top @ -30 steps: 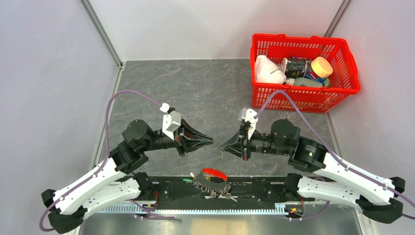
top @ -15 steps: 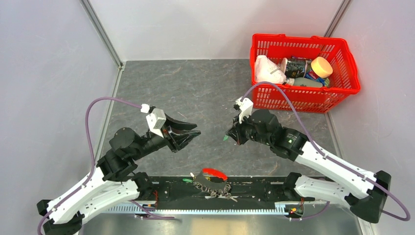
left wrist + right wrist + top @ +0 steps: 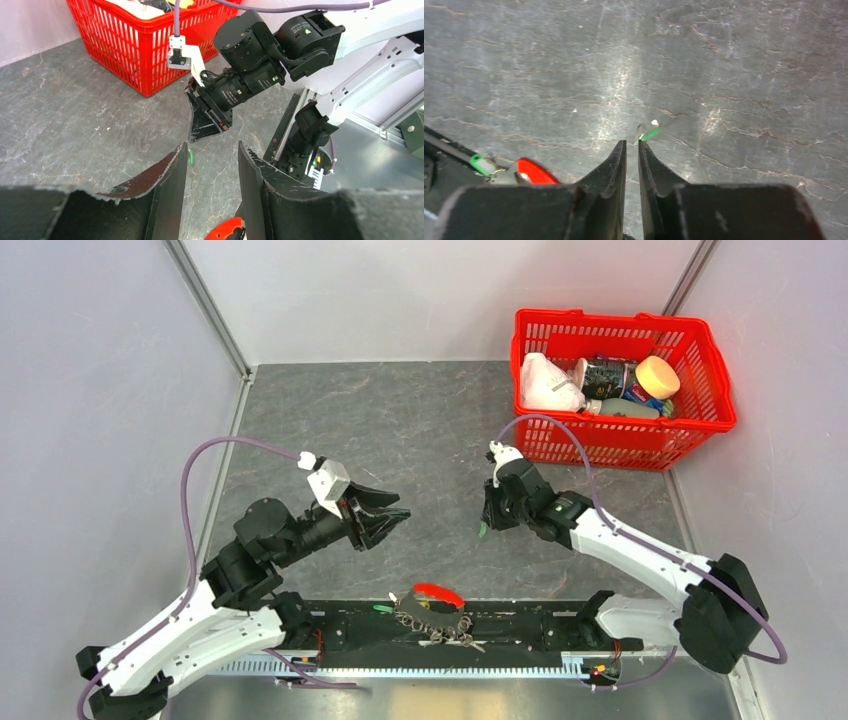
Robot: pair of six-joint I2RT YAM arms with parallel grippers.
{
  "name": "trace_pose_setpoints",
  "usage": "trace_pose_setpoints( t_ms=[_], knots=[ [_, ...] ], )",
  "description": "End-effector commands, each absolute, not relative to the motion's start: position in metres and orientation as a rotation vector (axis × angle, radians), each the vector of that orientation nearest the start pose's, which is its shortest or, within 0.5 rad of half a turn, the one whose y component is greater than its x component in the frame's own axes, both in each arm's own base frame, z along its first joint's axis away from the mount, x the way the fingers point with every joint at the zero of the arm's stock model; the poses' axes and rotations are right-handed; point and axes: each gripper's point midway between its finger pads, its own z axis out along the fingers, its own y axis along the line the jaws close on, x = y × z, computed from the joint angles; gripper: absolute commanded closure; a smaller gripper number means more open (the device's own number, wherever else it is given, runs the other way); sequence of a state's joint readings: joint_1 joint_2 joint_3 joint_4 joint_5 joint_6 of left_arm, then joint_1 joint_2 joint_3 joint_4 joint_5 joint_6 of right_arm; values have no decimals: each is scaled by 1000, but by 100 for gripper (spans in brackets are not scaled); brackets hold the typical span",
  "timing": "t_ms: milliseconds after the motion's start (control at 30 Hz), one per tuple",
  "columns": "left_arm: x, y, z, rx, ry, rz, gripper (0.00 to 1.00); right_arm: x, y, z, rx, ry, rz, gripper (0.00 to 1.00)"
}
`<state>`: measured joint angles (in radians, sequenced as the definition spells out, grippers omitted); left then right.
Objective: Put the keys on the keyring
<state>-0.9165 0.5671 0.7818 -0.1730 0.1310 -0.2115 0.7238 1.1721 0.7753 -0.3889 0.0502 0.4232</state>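
Left gripper (image 3: 403, 506) spread, empty; right gripper (image 3: 630, 143) barely parted, key (image 3: 650, 134) at its tips. Key may slip free, missing the keyring (image 3: 437, 593).

My left arm (image 3: 190, 615): rises from near edge of worktop (image 3: 400, 420), elbow bent, wrist aimed at worktop centre. My left end effector (image 3: 403, 505): held above worktop, fingers well parted, nothing between.

My right arm (image 3: 640, 550): elbow sharply bent, forearm folded back over worktop from the right. My right end effector (image 3: 484, 523): tips down at worktop centre, slim gap between fingers, tips well clear of worktop surface.
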Motion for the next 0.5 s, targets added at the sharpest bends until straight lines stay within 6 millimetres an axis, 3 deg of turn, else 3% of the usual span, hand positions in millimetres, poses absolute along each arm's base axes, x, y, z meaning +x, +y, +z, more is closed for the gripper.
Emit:
trace_pose_setpoints(
  t_ms=[0, 167, 300, 367, 467],
  knots=[
    [147, -239, 327, 645, 1518, -977, 51, 248, 210, 104, -260, 2380, 424, 76],
    [150, -244, 319, 660, 1542, -969, 51, 256, 214, 107, -255, 2356, 435, 63],
    [146, -247, 316, 685, 1544, -988, 51, 252, 230, 143, -351, 2260, 568, 41],
    [145, -246, 315, 683, 1539, -994, 50, 242, 237, 169, -401, 2173, 672, 27],
    [147, -242, 314, 659, 1531, -981, 48, 221, 251, 190, -523, 2084, 839, 17]
  ],
)
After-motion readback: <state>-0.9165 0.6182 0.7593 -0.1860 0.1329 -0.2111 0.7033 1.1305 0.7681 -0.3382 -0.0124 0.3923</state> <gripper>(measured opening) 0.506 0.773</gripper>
